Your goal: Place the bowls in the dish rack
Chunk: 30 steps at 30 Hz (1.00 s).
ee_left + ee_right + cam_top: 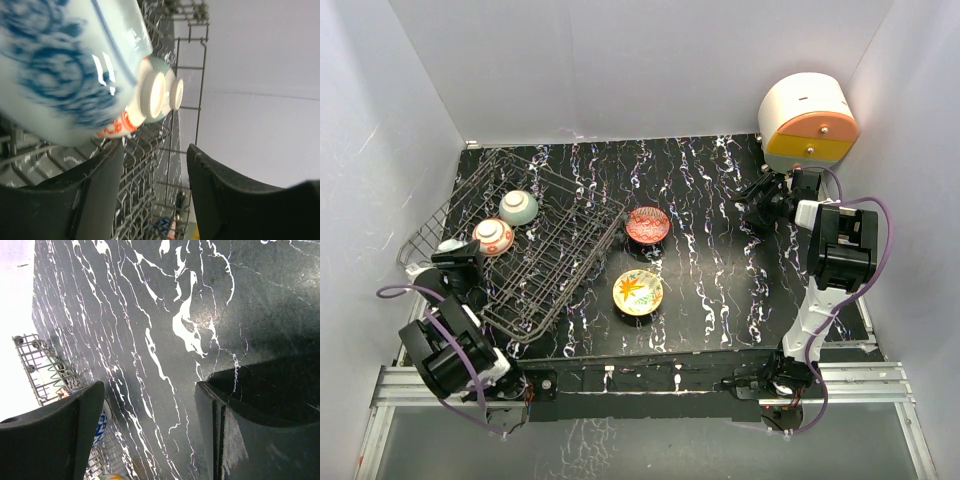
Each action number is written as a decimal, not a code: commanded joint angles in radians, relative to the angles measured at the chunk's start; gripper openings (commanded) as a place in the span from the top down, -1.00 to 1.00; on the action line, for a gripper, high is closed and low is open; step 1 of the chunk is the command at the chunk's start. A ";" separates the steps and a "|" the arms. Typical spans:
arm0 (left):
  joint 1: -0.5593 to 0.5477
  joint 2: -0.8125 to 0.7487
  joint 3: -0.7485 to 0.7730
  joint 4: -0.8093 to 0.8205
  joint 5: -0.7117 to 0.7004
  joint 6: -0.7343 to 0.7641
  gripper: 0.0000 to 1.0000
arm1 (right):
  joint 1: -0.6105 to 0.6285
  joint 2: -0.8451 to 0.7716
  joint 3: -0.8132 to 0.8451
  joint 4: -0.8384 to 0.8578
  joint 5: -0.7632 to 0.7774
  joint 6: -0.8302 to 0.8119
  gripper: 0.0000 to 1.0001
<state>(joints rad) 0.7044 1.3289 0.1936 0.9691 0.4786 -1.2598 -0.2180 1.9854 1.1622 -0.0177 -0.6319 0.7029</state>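
Jaws stood apart on left gripper (155, 150) and right gripper (150, 387); a clumsy left retreat could have clipped and toppled the blue-white bowl (60, 70).

marbled black table (720, 210); round drawer box (808, 122) back-right

We note 3 plain white walls (620, 60) enclosing a black, white-veined tabletop (710, 290); an aluminium rail (880, 378) runs along its near edge. Lighting even.
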 commanded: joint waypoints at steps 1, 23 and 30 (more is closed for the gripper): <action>-0.066 -0.101 0.017 -0.305 -0.049 0.016 -0.07 | -0.004 -0.027 -0.016 0.078 -0.020 0.019 -0.51; -0.112 -0.378 0.408 -1.112 -0.149 0.235 -0.48 | -0.005 -0.059 -0.098 0.169 -0.043 0.079 -0.51; -0.198 -0.209 0.667 -1.149 -0.206 0.349 -0.48 | -0.002 -0.045 -0.055 0.160 -0.052 0.097 -0.50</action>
<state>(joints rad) 0.5785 1.0119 0.6884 -0.1196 0.3065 -1.0058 -0.2180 1.9621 1.0698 0.1047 -0.6701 0.7891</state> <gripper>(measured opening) 0.740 0.754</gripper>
